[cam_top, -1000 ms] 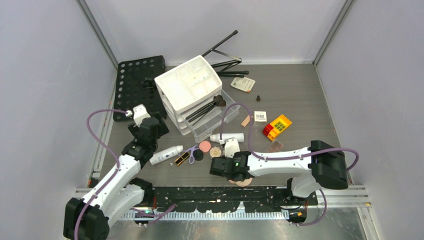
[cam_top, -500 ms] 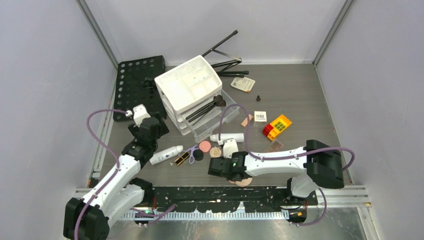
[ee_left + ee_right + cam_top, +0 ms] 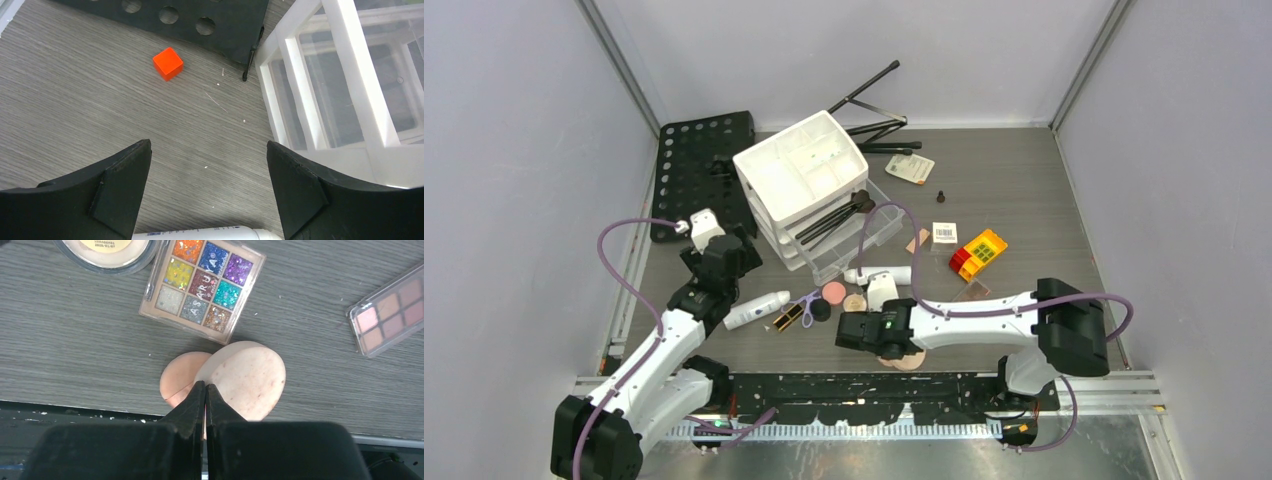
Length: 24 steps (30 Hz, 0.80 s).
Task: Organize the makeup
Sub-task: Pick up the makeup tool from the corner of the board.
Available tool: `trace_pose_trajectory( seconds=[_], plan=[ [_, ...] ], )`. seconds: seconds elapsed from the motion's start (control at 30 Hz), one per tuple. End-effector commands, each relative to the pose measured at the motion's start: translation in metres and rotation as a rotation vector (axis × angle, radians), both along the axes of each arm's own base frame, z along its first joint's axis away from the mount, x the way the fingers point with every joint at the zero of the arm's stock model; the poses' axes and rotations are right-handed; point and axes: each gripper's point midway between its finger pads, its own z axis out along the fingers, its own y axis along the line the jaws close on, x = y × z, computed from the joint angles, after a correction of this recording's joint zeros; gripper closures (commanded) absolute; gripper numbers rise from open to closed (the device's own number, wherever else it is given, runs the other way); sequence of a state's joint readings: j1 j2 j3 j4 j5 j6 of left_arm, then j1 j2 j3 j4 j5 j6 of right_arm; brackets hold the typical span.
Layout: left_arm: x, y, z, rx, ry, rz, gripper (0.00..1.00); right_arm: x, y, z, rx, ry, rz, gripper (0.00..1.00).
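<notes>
Shifting leftward, right hand [image 3: 205, 386] has clenched shut against the peach puffs [image 3: 250, 377]; left hand [image 3: 208, 150] gapes wide

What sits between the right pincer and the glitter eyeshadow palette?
In the right wrist view, a large peach puff overlapping a small peach puff lies between the shut right pincer and the eyeshadow palette.

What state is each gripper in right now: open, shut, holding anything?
Left gripper: open, holding nothing.
Right gripper: shut over the peach round pad; a grip on it cannot be told.
</notes>
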<state>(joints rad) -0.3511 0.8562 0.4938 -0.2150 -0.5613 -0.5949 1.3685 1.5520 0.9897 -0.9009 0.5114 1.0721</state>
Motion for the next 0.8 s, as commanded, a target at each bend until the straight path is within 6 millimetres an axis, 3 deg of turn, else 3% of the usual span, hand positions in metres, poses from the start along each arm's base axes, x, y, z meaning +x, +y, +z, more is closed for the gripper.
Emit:
trace_pose_trajectory(
  seconds=[0.0,0.2,0.43,0.63,0.77],
  plan=[
    [0.008,-0.001,0.013,-0.022,-0.056,0.011,0.12,0.013,-0.003,0.03,0.036,-0.089,-0.029,0.96],
    [0.008,-0.001,0.014,-0.023,-0.06,0.013,0.12,0.022,-0.015,0.06,0.072,-0.171,-0.054,0.99],
    [0.008,-0.001,0.015,-0.024,-0.06,0.011,0.12,0.042,-0.032,0.111,0.109,-0.301,-0.079,1.0],
    [0.007,-0.001,0.015,-0.027,-0.064,0.007,0.12,0.078,-0.041,0.179,0.149,-0.433,-0.086,1.0],
    [0.006,-0.001,0.017,-0.029,-0.069,0.007,0.12,0.105,-0.028,0.23,0.217,-0.489,-0.048,1.0]
  ],
)
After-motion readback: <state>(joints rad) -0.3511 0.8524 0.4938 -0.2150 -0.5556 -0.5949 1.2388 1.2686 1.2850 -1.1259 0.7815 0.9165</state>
